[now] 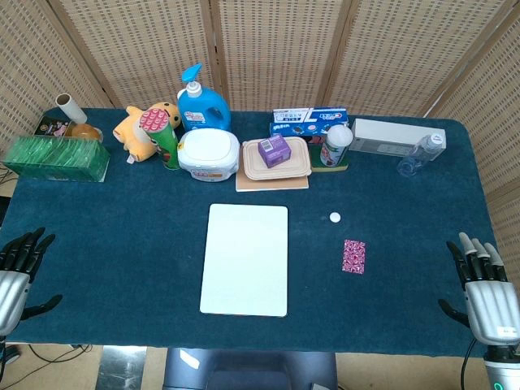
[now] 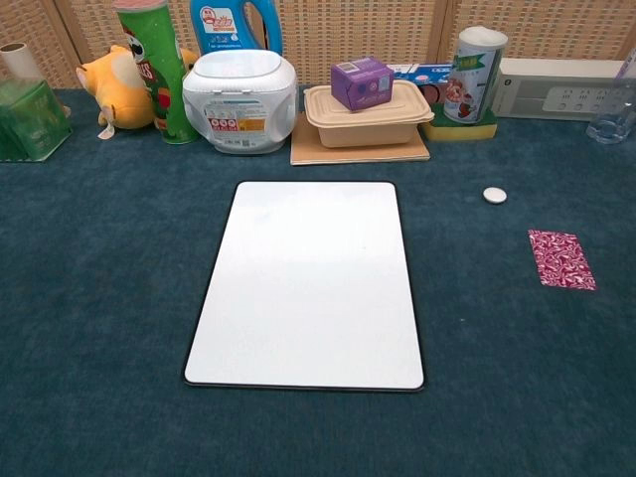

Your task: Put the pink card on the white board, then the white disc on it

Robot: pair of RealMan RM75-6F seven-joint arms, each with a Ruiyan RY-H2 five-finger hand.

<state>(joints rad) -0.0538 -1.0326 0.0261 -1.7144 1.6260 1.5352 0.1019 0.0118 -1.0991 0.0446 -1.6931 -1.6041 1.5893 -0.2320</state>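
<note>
The white board lies flat and bare in the middle of the blue table. To its right the pink patterned card rests on the cloth. The small white disc sits a little beyond the card, between it and the board. My left hand is at the table's near left edge, fingers spread, holding nothing. My right hand is at the near right edge, fingers apart and empty, well right of the card. Neither hand shows in the chest view.
Along the far side stand a green box, plush toy, chips can, blue bottle, white tub, lunch box with purple box, cookie box, canister, white box and plastic bottle.
</note>
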